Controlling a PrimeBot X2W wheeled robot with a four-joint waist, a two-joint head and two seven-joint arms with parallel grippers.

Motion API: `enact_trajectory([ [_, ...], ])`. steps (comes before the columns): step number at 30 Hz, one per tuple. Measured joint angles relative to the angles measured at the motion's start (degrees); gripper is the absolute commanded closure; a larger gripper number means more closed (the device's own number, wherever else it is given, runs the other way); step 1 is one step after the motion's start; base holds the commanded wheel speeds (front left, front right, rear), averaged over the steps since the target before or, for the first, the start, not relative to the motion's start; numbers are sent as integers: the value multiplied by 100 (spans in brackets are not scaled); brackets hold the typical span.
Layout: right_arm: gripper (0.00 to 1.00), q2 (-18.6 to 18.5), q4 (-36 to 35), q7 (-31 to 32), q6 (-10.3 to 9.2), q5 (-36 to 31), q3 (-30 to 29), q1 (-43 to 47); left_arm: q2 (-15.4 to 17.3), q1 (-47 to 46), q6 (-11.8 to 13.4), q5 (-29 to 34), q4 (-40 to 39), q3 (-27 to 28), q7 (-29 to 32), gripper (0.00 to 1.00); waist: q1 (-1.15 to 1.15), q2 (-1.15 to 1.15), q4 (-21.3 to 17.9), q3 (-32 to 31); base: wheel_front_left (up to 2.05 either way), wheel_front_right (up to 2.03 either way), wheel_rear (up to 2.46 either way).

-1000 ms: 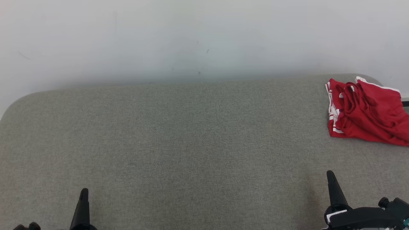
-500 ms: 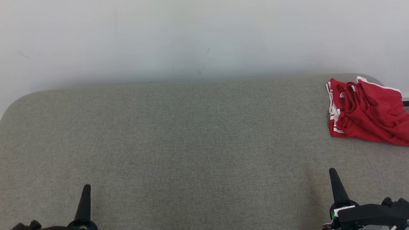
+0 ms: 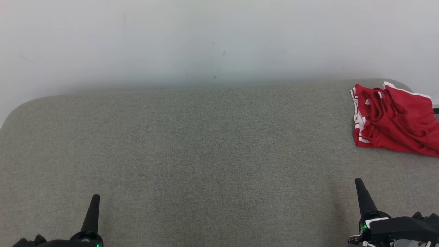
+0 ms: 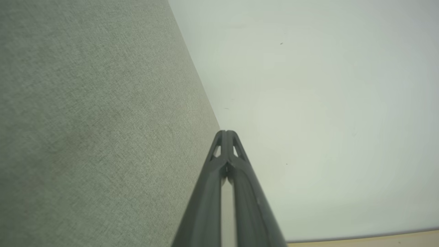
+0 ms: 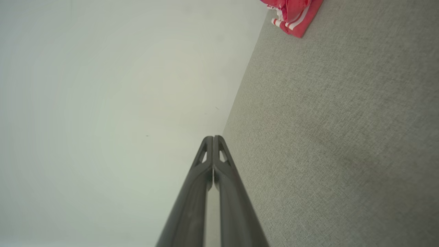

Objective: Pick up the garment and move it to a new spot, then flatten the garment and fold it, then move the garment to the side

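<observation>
1. Head view, lower left of the frame: the left gripper [image 3: 95, 197] points up the picture as one dark spike. Its two fingers are pressed together with nothing between them, and its tip shows against the grey pad [image 3: 205, 154].
2. Head view, middle: the pad runs from edge to edge, with a rounded corner at the far left. A pale wall [image 3: 205, 41] stands behind it across the upper third.
3. Head view, lower right: the right gripper [image 3: 358, 180] also rises as a single spike, with its fingers closed tight and holding nothing.
4. Head view, right edge above the middle: the red garment [image 3: 394, 120], trimmed with white stripes, lies crumpled on the pad near its far right corner. The frame edge cuts part of it off. It is well apart from the right gripper and farther from the left one.
5. Left wrist view: the pad is on the left and the wall on the right. The left fingers rise from the bottom centre and meet at their tips, empty. A tan strip [image 4: 377, 238] crosses the lower right corner.
6. Right wrist view: the wall is on the left and the pad on the right. The right fingers meet tip to tip and grip nothing. The garment sits at the top edge, right of centre, on the pad close to the wall and well apart from the fingertips.
</observation>
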Motion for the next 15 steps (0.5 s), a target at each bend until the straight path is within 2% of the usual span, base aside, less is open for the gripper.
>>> enact_trajectory([
  [15, 100, 14, 14, 153, 0, 645, -96, -66, -3, -112, -1, -682, 41, -15, 169, 100, 0, 0, 10, 12, 0, 0, 0],
])
